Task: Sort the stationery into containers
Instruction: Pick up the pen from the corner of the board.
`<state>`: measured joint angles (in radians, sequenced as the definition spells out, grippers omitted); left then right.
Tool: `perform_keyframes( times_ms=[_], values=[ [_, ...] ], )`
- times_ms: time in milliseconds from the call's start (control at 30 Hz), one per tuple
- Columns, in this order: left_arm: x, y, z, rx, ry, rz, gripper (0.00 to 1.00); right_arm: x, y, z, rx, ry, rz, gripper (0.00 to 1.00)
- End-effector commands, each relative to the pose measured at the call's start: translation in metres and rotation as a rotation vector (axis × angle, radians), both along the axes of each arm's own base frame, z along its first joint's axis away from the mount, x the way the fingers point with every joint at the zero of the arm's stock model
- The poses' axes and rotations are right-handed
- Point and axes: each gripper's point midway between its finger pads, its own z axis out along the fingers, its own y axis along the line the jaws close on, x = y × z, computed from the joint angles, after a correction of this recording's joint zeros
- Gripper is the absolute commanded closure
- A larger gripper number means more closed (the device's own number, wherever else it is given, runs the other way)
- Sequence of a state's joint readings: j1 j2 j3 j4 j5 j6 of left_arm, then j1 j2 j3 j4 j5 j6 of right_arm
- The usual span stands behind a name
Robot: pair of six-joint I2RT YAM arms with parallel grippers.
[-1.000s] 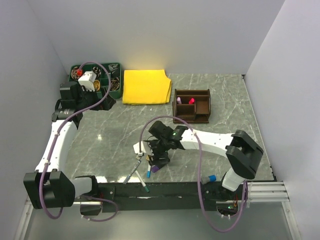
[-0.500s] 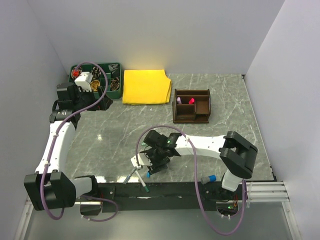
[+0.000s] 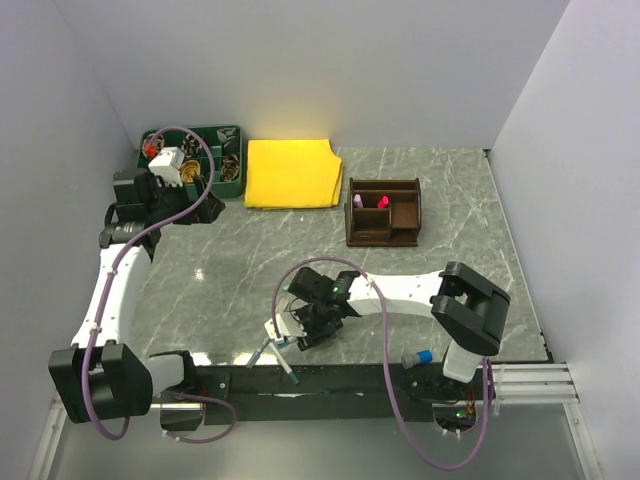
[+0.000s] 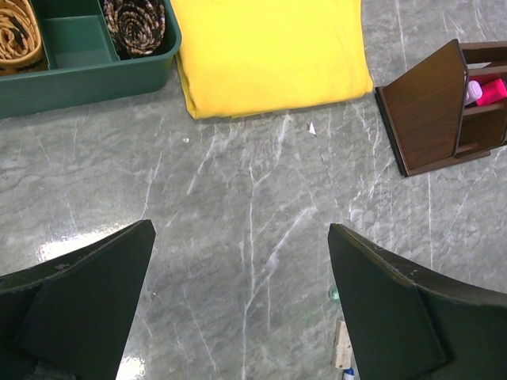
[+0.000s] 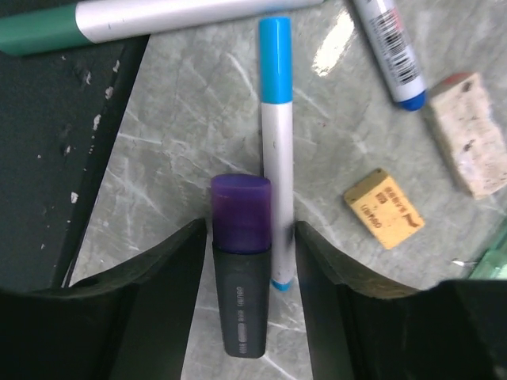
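Observation:
A purple-capped marker [image 5: 240, 269] with a dark grey body lies on the marble, and a blue-capped white pen [image 5: 276, 158] rests against its right side. My right gripper [image 5: 249, 229] is down over both, open, with one finger close on each side and a sliver of table showing on the left. From above it sits near the table's front edge [image 3: 305, 330]. A tan eraser [image 5: 384, 207] and a speckled block [image 5: 471, 146] lie to the right. The brown organiser [image 3: 383, 212] holds pink markers [image 4: 491, 91]. My left gripper [image 4: 242, 261] hangs wide open over bare marble.
A green-capped pen [image 5: 158, 17] lies partly on the dark front rail, and a barcode pen [image 5: 392, 51] lies beyond the eraser. The yellow cloth [image 3: 292, 172] and a green tray [image 3: 192, 150] with coiled items [image 4: 135, 24] stand at the back left.
My right gripper has moved slightly toward the front edge, come down over the purple marker, and its jaws have narrowed. The left arm has hardly moved.

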<state>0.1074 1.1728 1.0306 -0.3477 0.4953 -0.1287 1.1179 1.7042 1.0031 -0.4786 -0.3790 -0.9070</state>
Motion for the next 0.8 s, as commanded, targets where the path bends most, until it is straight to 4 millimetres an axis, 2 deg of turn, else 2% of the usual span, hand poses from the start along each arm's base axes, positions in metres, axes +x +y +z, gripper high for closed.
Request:
perform_keyframes(
  times_ms=[0,33,167,300,400,600,767],
  values=[
    [0.001,0.001,0.012,-0.009,-0.049,0.006,0.01,0.004,0.007,0.007,0.058,-0.054,-0.026,0.41],
    [0.001,0.001,0.013,-0.008,-0.052,0.007,0.01,0.004,0.005,0.008,0.069,-0.065,-0.033,0.39],
    [0.002,0.001,0.014,-0.008,-0.055,0.005,0.01,0.017,0.017,0.035,0.168,-0.139,-0.086,0.34],
    [0.003,0.000,0.016,-0.017,-0.059,0.005,0.01,0.012,0.017,0.056,0.211,-0.129,-0.088,0.36],
    [0.003,0.000,0.018,-0.020,-0.066,0.005,0.01,0.005,0.017,0.057,0.213,-0.097,-0.069,0.43],
    [0.001,0.001,0.020,-0.016,-0.072,0.009,0.01,-0.021,0.012,0.043,0.142,0.037,0.029,0.54],
    [-0.003,0.005,0.019,-0.009,-0.072,0.019,0.01,-0.027,0.011,0.031,0.107,0.057,0.036,0.51]
  ],
)
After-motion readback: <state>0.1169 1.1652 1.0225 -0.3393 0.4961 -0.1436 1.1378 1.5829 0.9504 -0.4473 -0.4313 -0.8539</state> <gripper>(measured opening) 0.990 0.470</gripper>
